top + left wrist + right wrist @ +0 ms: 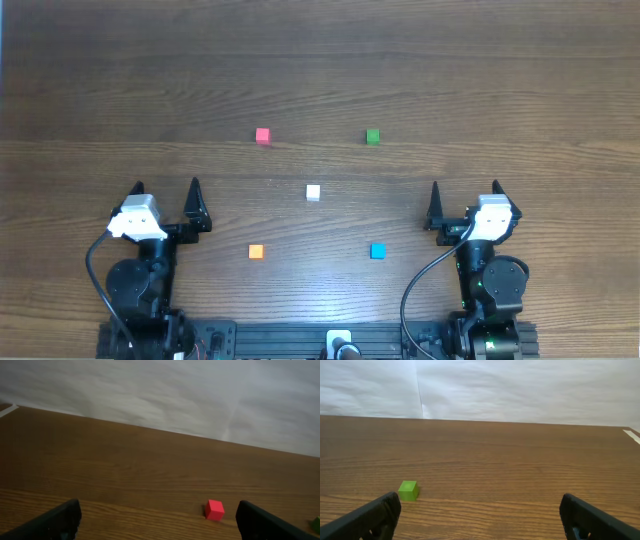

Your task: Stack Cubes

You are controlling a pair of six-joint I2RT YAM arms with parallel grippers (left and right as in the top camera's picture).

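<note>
Five small cubes sit scattered on the wooden counter (520, 80), each well apart from the others and each flat on the wood. The red cube (262, 135) and green cube (373, 136) lie farthest from the arms. The white cube (313, 192) is in the middle, and the orange cube (256, 252) and blue cube (377, 251) are nearest the bases. The left claw (165, 192) stands off to the left of the cubes, fingers spread wide and empty. The right claw (465, 195) mirrors it on the right, also spread and empty.

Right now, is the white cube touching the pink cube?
Apart. The top view shows a plain gap between the white cube and the pink cube.
</note>
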